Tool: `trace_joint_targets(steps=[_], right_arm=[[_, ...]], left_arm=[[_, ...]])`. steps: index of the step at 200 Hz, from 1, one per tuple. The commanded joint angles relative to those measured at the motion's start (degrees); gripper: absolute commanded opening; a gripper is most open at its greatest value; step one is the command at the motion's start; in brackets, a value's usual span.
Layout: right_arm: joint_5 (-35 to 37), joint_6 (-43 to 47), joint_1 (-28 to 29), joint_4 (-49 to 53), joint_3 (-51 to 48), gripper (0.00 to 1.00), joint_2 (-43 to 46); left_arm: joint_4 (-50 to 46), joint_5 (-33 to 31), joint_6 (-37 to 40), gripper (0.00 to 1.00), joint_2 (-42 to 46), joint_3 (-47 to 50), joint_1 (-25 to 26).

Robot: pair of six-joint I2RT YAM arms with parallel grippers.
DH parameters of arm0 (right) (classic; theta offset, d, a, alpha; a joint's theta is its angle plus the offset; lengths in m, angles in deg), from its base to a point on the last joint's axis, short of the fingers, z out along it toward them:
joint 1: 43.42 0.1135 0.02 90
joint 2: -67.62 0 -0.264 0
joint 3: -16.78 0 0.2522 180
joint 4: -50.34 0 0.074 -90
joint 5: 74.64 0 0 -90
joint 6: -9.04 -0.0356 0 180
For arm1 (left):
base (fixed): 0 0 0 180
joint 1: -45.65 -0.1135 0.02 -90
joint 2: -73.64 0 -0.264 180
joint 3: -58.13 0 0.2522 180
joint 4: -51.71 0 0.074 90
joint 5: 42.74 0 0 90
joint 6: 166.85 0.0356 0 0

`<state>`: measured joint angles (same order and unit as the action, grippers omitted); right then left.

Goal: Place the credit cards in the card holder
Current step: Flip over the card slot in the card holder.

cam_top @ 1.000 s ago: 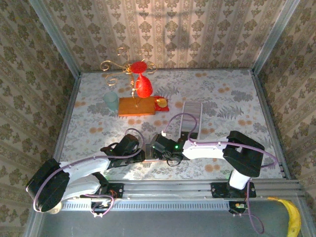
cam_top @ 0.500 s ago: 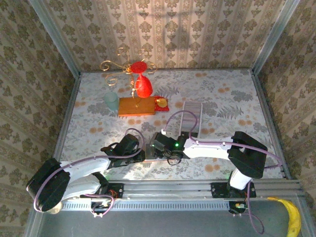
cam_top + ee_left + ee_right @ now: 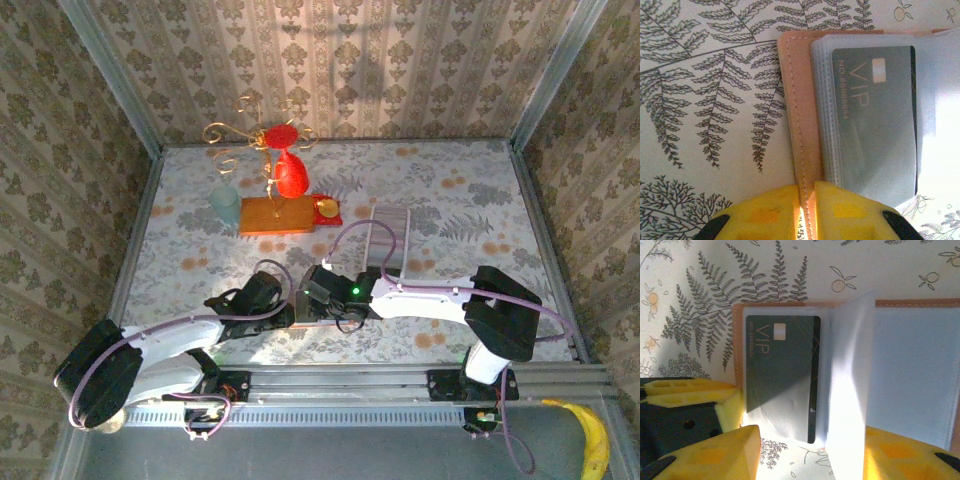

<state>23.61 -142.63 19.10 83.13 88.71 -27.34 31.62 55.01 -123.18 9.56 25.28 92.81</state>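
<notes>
The card holder [image 3: 800, 100], tan-brown leather with clear sleeves, lies open on the fern-print table. A grey "VIP" credit card [image 3: 875, 115] sits in its left sleeve. My left gripper [image 3: 807, 187] is shut on the holder's leather edge. In the right wrist view the same card [image 3: 780, 370] lies in the holder [image 3: 920, 303], and a clear sleeve page [image 3: 850, 365] stands up at the middle fold. My right gripper [image 3: 810, 440] is open, with its jaws to either side of the card's near end and that page. From above, both grippers meet over the holder [image 3: 305, 312].
A long white tray [image 3: 390, 240] lies just beyond the right arm. Farther back stand an orange wooden block [image 3: 275, 215], a red glass [image 3: 290, 175], a gold wire stand [image 3: 235, 135] and a pale cup [image 3: 225, 205]. A banana [image 3: 592, 440] lies off the table, front right.
My right gripper has risen slightly over the card holder and its jaws have narrowed a little. The left gripper has kept its hold in place.
</notes>
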Motion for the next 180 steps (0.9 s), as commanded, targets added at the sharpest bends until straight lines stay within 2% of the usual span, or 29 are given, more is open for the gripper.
trace_joint_targets(steps=[1,29,88,129,158,180], right_arm=[[-1.7,0.0,0.4,-4.9,0.5,0.51,-0.8],[-4.0,-0.9,0.4,-10.8,0.4,0.52,-3.0],[-7.2,-3.4,-0.2,-16.9,0.3,0.52,-7.8],[-8.3,-1.3,-1.8,-21.2,-2.3,0.51,-4.3],[-8.1,9.9,-6.6,-15.1,-4.3,0.51,5.2],[-8.2,25.3,-12.2,-8.8,-6.0,0.51,15.6]], left_arm=[[-3.2,-0.1,-0.6,0.18,0.7,2.0,0.3],[-4.3,-1.0,-1.2,0.25,6.5,3.5,0.0],[-12.3,-4.7,-2.8,0.25,16.7,4.8,-1.8],[-14.9,-4.3,-2.7,0.26,20.6,4.3,-2.4],[-14.2,-3.8,-1.9,0.33,19.1,1.8,-2.6],[-12.3,-3.1,-1.0,0.40,16.3,-0.4,-2.7]])
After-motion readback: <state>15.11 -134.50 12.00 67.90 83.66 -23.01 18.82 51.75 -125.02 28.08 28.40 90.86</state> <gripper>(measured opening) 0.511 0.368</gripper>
